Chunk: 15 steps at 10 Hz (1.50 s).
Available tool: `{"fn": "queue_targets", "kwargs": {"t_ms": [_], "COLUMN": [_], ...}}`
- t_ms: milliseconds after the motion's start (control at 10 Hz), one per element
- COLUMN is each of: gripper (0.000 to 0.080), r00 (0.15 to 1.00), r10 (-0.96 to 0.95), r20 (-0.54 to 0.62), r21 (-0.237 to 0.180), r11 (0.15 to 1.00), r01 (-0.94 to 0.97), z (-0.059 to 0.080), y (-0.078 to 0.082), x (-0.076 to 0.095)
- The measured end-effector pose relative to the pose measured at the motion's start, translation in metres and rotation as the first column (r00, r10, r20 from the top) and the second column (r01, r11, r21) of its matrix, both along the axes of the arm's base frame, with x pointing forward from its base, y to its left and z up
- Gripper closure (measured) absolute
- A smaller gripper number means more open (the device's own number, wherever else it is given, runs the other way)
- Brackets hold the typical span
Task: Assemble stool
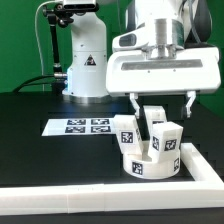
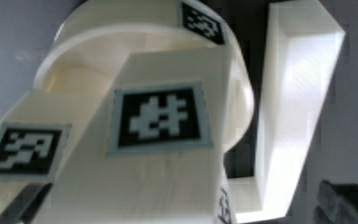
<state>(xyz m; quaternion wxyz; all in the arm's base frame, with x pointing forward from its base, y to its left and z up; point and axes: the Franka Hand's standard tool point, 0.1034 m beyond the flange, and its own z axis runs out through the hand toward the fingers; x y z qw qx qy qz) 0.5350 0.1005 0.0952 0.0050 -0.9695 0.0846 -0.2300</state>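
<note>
Nearest to the camera in the exterior view runs the long white border wall (image 1: 90,203), along the front of the black tabletop (image 1: 30,110) and up the exterior view's right side. Just behind its corner stands the stool (image 1: 152,152): the round seat (image 1: 150,167) lies flat on the tabletop and short block legs stick up from it, each with a black-and-white tag. The jaws (image 1: 160,106) hang directly above the legs, spread wide, one finger on each side, and they hold nothing. The upright leg (image 1: 156,116) reaches up between the two fingers. I cannot tell if a finger touches it. The marker board (image 1: 77,126) lies flat, toward the exterior view's left. A white robot base (image 1: 84,55) stands behind.

In the wrist view, a tagged leg (image 2: 158,120) fills most of the picture, very close. The curved seat rim (image 2: 114,45) and the border wall (image 2: 297,100) appear beyond it. Dark fingertips (image 2: 345,195) show at the picture's edge, well apart.
</note>
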Motion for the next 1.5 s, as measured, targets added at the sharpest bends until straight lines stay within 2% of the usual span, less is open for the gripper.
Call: {"fn": "queue_targets", "kwargs": {"t_ms": [200, 400, 1300, 1400, 1500], "gripper": [0.015, 0.015, 0.015, 0.015, 0.015], "r00": [1.0, 1.0, 0.999, 0.998, 0.987], "r10": [-0.001, -0.002, -0.001, 0.012, 0.025], "r20": [-0.012, -0.021, -0.047, -0.064, -0.156], "r21": [0.017, 0.023, 0.027, 0.024, 0.044], "r11": [1.0, 1.0, 1.0, 1.0, 0.999], "r01": [0.001, 0.002, 0.002, -0.011, -0.018], "z": [0.012, 0.018, 0.015, 0.012, 0.008], "y": [-0.001, -0.004, -0.003, -0.001, 0.002], "x": [0.002, 0.004, 0.003, 0.001, -0.004]}}
